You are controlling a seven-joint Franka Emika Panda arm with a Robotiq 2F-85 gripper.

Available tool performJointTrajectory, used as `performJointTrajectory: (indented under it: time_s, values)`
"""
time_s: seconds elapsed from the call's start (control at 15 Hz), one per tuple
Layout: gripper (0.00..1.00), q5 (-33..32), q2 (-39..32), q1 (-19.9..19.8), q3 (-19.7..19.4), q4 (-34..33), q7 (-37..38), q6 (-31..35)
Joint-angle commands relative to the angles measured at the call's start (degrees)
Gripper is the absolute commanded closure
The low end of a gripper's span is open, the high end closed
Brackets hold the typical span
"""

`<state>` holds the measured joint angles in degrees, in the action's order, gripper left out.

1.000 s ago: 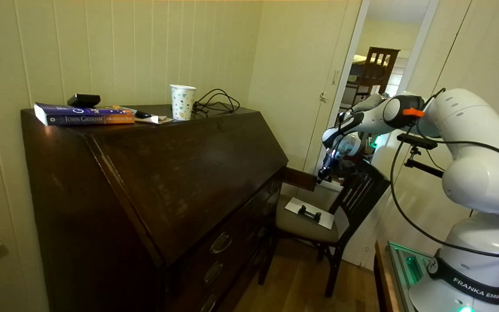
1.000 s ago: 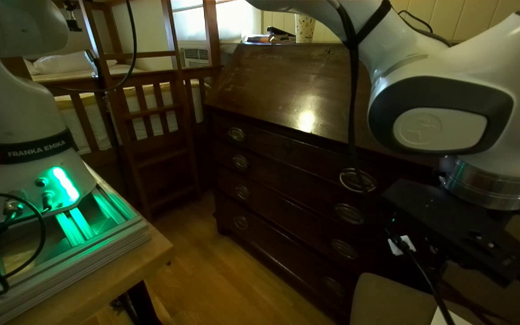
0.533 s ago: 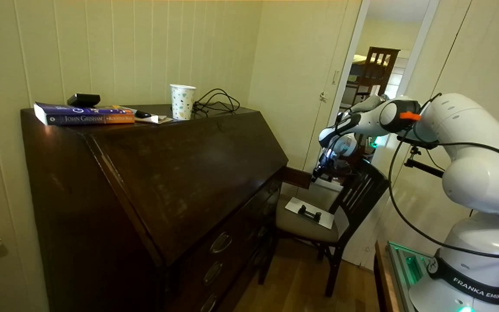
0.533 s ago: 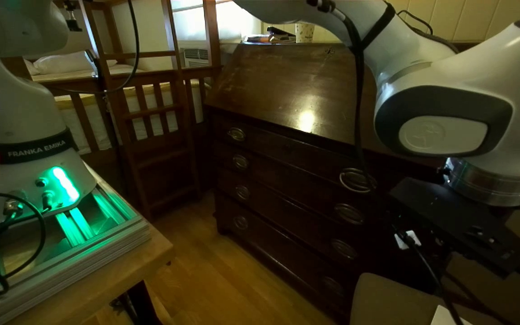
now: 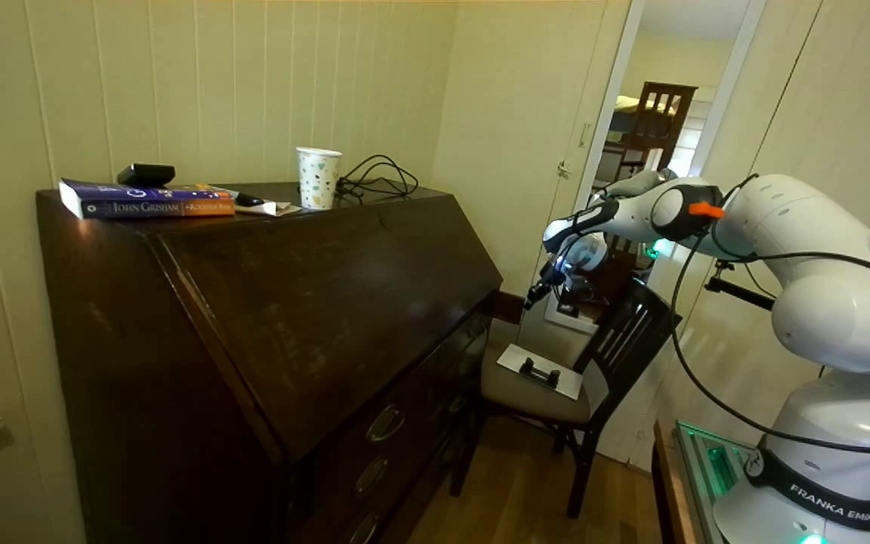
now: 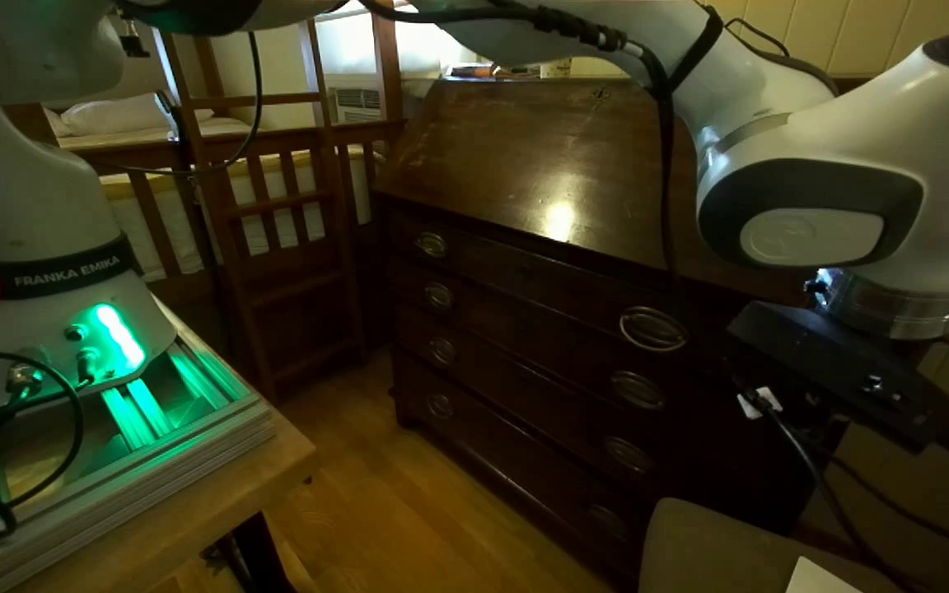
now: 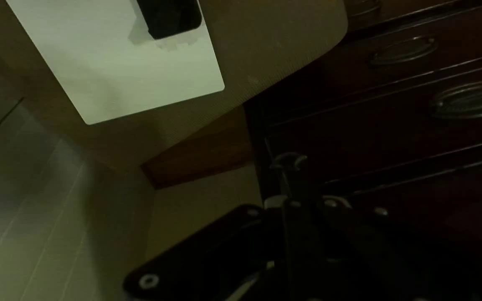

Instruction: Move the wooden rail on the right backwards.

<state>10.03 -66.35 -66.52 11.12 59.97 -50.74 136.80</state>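
The wooden rail (image 5: pixel 508 307) is a short dark brown bar sticking out from the right end of the big dark desk (image 5: pixel 359 302) in an exterior view. My gripper (image 5: pixel 529 304) is at the rail's outer end and seems to touch it, pointing towards the desk. In the wrist view the gripper (image 7: pixel 290 162) is very dark; its fingers stand close together, and I make out nothing between them. The rail cannot be told apart there. In an exterior view the wrist mount (image 6: pixel 845 379) hides both rail and fingertips.
A dark chair (image 5: pixel 624 340) stands below the gripper, with a white board (image 5: pixel 514 359) bearing a black handle on its seat. A book (image 5: pixel 155 205), a paper cup (image 5: pixel 319 179) and a black cable (image 5: pixel 378 177) lie or stand on the desk top. A mirror (image 5: pixel 635 151) leans behind the arm.
My gripper has moved towards the desk, left in an exterior view. The rail has gone in with it and sticks out much less than before.
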Motion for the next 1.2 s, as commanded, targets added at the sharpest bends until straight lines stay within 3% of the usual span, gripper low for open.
performJointTrajectory:
  time_s: [0.0, 0.73, 1.13]
  values:
    - [1.00, 0.5, -4.7, 1.8, 1.1, -8.0, 1.1, -0.1]
    - [1.00, 1.1, -16.0, 8.7, -0.3, -27.1, 4.6, -2.3]
    - [1.00, -2.4, -10.9, 4.1, -5.9, -22.2, 5.8, -7.4]
